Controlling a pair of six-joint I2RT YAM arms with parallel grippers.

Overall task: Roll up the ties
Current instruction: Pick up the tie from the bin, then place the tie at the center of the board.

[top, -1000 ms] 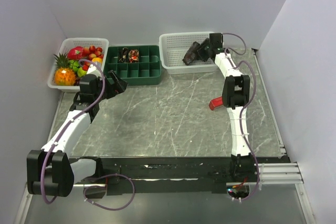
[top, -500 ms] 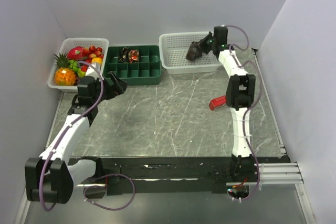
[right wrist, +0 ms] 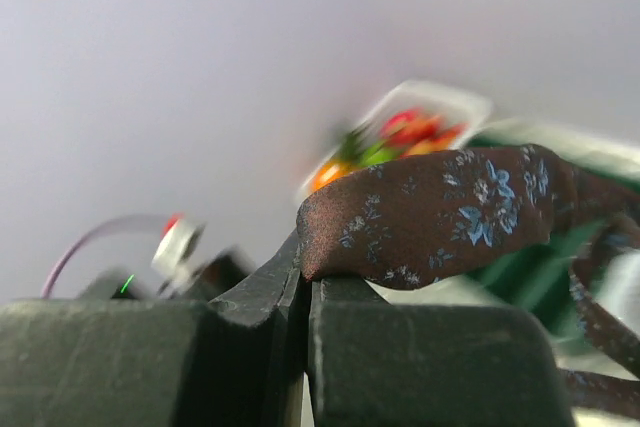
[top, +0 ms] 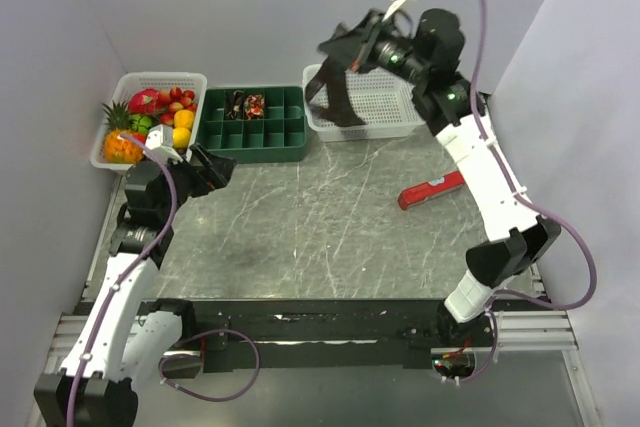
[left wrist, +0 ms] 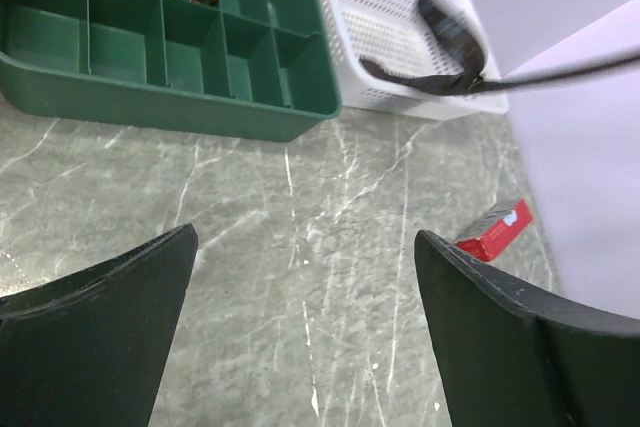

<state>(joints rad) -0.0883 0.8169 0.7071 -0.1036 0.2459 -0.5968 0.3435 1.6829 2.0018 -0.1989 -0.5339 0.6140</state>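
My right gripper (top: 368, 44) is raised high above the white basket (top: 365, 129) and shut on a dark brown tie (top: 338, 95), which hangs in a loop down to the basket's left end. Up close, the tie (right wrist: 440, 212) has small blue flowers, and one end is pinched in the shut right gripper (right wrist: 306, 272). The left wrist view shows the same tie (left wrist: 455, 47) dangling in front of the basket (left wrist: 395, 42). Two rolled ties (top: 246, 102) sit in a back compartment of the green tray (top: 255, 150). My left gripper (top: 207, 169) hovers open and empty above the table, near the tray's front left corner.
A white basket of toy fruit (top: 150, 117) stands at the back left. A small red bar (top: 432, 190) lies on the table under the right forearm, also in the left wrist view as the red bar (left wrist: 495, 230). Grey walls enclose the table on three sides.
The right gripper shut on the tie in the white basket, then rose high and leftward, pulling it out. The left arm drew back slightly and stayed open.
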